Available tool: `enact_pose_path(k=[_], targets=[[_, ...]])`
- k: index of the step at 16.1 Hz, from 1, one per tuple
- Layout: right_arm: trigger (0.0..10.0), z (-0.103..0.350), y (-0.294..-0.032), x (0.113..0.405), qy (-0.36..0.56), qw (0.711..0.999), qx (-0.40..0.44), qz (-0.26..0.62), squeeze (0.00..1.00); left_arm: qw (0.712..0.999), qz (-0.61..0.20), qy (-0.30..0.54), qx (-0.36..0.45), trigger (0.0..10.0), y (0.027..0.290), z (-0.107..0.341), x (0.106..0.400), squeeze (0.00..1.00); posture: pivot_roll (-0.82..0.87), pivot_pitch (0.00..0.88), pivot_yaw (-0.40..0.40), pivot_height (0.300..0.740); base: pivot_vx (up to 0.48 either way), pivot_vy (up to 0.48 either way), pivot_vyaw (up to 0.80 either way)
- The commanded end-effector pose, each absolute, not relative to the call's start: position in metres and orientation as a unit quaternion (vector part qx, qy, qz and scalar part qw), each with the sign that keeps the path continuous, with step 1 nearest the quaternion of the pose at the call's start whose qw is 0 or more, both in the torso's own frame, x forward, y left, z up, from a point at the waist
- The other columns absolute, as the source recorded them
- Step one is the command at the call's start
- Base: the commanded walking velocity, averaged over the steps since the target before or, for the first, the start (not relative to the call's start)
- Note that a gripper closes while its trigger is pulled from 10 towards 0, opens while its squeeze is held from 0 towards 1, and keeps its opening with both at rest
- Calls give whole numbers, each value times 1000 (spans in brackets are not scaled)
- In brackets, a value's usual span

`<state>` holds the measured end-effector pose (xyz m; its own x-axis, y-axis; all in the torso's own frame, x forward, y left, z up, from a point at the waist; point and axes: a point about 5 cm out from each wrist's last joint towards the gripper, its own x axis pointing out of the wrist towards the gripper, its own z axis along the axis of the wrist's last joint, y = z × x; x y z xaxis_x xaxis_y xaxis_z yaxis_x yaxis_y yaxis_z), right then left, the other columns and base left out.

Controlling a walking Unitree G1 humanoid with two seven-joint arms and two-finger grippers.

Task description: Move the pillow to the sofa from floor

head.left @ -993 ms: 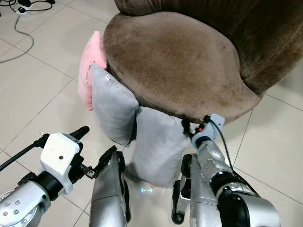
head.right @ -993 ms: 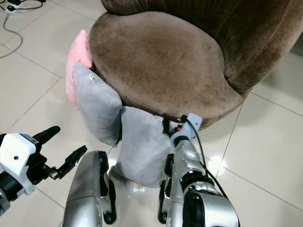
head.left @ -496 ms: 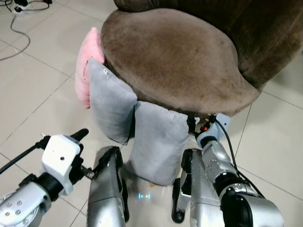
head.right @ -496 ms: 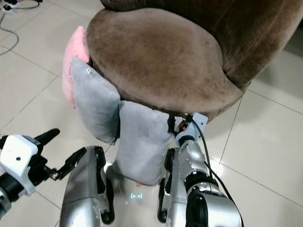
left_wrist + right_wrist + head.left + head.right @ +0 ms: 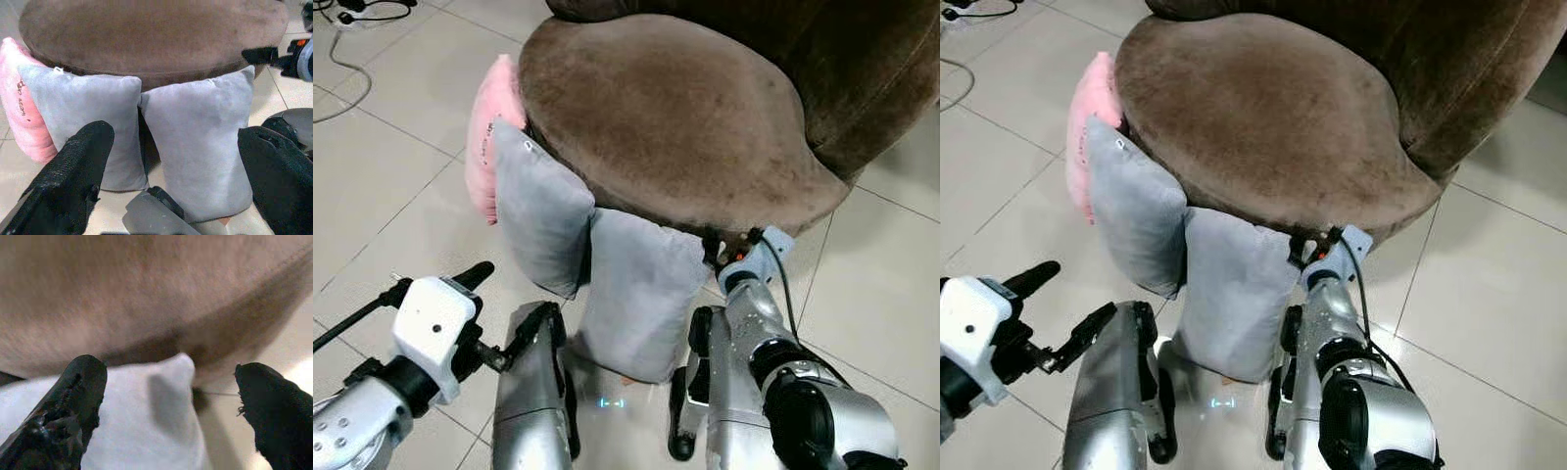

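Observation:
Three pillows lean upright on the floor against the brown sofa [image 5: 675,108]: a pink pillow [image 5: 487,132], a grey pillow [image 5: 540,211] and a nearer grey pillow [image 5: 641,294]. My right gripper [image 5: 168,374] is open, its fingers either side of the nearer grey pillow's top corner [image 5: 161,396], just under the sofa's rim. It also appears as the right gripper [image 5: 269,54] beside that corner. My left gripper [image 5: 1060,308] is open, low at the left, pointing at both grey pillows [image 5: 195,142] from a short distance.
My two silver legs [image 5: 533,392] stand on the pale tiled floor, just before the nearer grey pillow. A cable [image 5: 347,83] lies on the tiles at the far left. Bare floor [image 5: 881,284] stretches to the right of the sofa.
The view has shifted slightly away from the sofa. My right gripper has edged forward to the nearer grey pillow's top corner. The left gripper has barely moved.

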<state>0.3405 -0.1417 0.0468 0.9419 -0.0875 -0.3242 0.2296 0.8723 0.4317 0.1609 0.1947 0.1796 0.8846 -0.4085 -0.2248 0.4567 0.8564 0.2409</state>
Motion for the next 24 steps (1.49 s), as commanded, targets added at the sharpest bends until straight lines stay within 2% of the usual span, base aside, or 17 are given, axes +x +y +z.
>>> enact_pose_path(k=[1, 8, 12, 15, 16, 20, 23, 24], targets=[[10000, 34, -139, 332, 183, 954, 218, -93, 0, 958, -227, 90, 150, 10000, 196, 183, 155, 0, 330, 296, -10, 513, 0, 0, 0], [10000, 23, -119, 323, 222, 949, 195, -109, 0, 956, -224, 99, 161, 10000, 203, 197, 142, 0, 382, 307, 32, 513, 0, 0, 0], [10000, 24, -99, 323, 230, 930, 273, -86, 0, 957, -221, 110, 150, 10000, 204, 198, 137, 0, 375, 315, 39, 513, 0, 0, 0], [10000, 26, -93, 324, 224, 934, 269, -67, 0, 958, -222, 110, 147, 10000, 202, 198, 137, 0, 372, 312, 34, 513, 0, 0, 0], [10000, 26, -94, 324, 228, 934, 268, -69, 0, 958, -222, 109, 147, 10000, 202, 198, 137, 0, 372, 312, 34, 513, 0, 0, 0], [10000, 45, -108, 336, 148, 942, 291, -72, 0, 958, -225, 108, 144, 10000, 201, 198, 138, 0, 340, 308, 21, 488, 0, 0, 0], [10000, 67, -128, 346, 59, 965, 251, -46, 0, 957, -239, 97, 133, 10000, 191, 193, 144, 0, 308, 293, 5, 468, 0, 0, 0], [10000, 74, -143, 348, 30, 977, 203, -53, 0, 957, -242, 95, 126, 10000, 187, 191, 145, 0, 296, 288, -2, 458, 0, 0, 0]])
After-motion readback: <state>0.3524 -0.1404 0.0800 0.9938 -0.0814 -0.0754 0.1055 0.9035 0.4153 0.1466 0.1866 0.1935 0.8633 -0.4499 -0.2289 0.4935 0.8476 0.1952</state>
